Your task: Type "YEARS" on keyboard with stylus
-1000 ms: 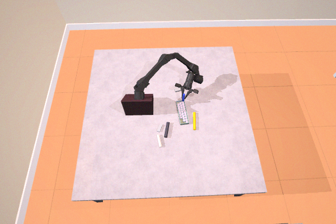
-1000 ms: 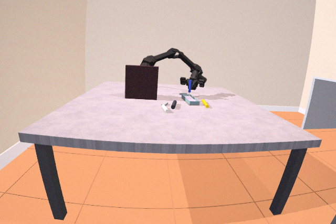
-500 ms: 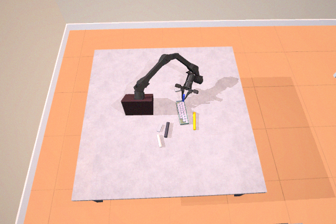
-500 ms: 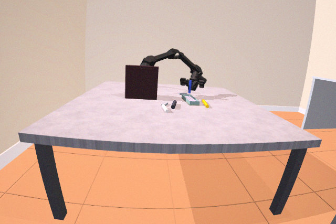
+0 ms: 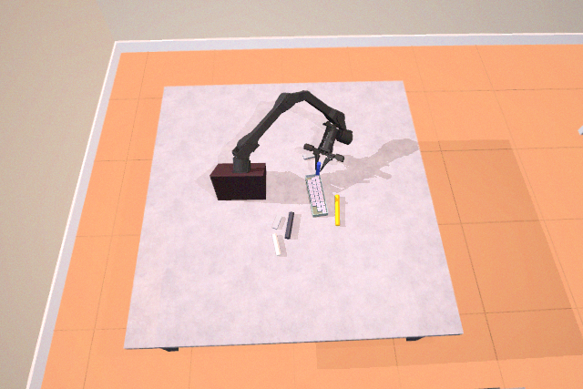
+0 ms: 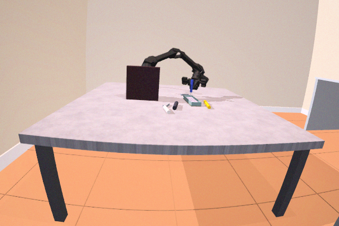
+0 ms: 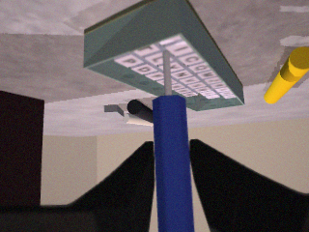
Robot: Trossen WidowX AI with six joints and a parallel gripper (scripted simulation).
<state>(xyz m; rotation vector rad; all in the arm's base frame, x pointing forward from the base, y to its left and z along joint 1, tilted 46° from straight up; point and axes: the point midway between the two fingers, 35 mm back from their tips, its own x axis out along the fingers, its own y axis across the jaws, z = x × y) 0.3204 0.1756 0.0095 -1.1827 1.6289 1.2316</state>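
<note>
My gripper (image 5: 318, 170) (image 7: 171, 148) is shut on the blue stylus (image 5: 318, 167) (image 6: 191, 85) (image 7: 172, 164). The stylus is nearly upright, its thin grey tip pointing down at the keyboard's far end. The keyboard (image 5: 316, 195) (image 6: 195, 104) (image 7: 203, 43) has a green case and pale lettered keys. In the wrist view the tip (image 7: 166, 72) overlaps the keys near the L, and it hides some letters. I cannot tell whether the tip touches a key or whether any key is down.
A yellow cylinder (image 5: 337, 210) (image 6: 207, 104) (image 7: 290, 72) lies right of the keyboard. A black cylinder (image 5: 289, 224) (image 6: 175, 105), a white one (image 5: 276, 244) (image 6: 166, 109) and a small flat piece (image 5: 278, 222) lie nearer the front. The dark base box (image 5: 240, 187) (image 6: 142, 83) (image 7: 19, 155) stands left.
</note>
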